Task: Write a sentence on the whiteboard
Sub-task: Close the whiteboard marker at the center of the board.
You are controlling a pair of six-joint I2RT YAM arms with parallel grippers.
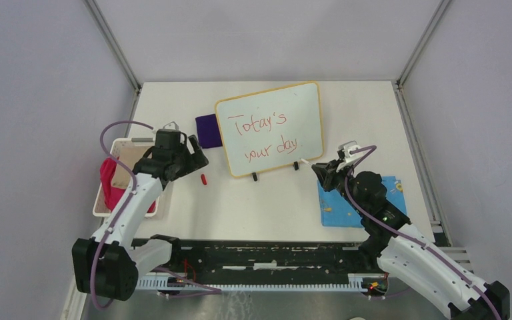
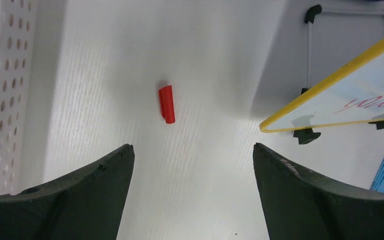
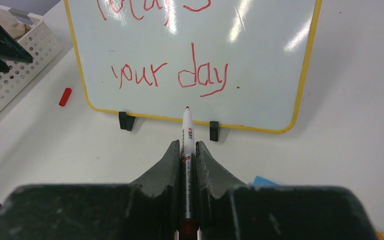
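Observation:
The whiteboard point(image 1: 270, 127) with a yellow frame stands tilted at the back middle of the table on two black feet. It bears the sentence point(image 1: 267, 137) in red, "Totay's your day", in two lines; the lower line shows in the right wrist view point(image 3: 172, 75). My right gripper point(image 3: 187, 145) is shut on a white marker point(image 3: 186, 127) with a red tip, held just short of the board's lower edge. The marker's red cap point(image 1: 203, 179) lies on the table, also in the left wrist view point(image 2: 166, 103). My left gripper point(image 2: 192, 155) is open and empty above the cap.
A white perforated basket point(image 1: 119, 150) with a red cloth point(image 1: 110, 183) stands at the left. A dark purple cloth point(image 1: 207, 131) lies left of the board. A blue patterned cloth point(image 1: 337, 207) lies under my right arm.

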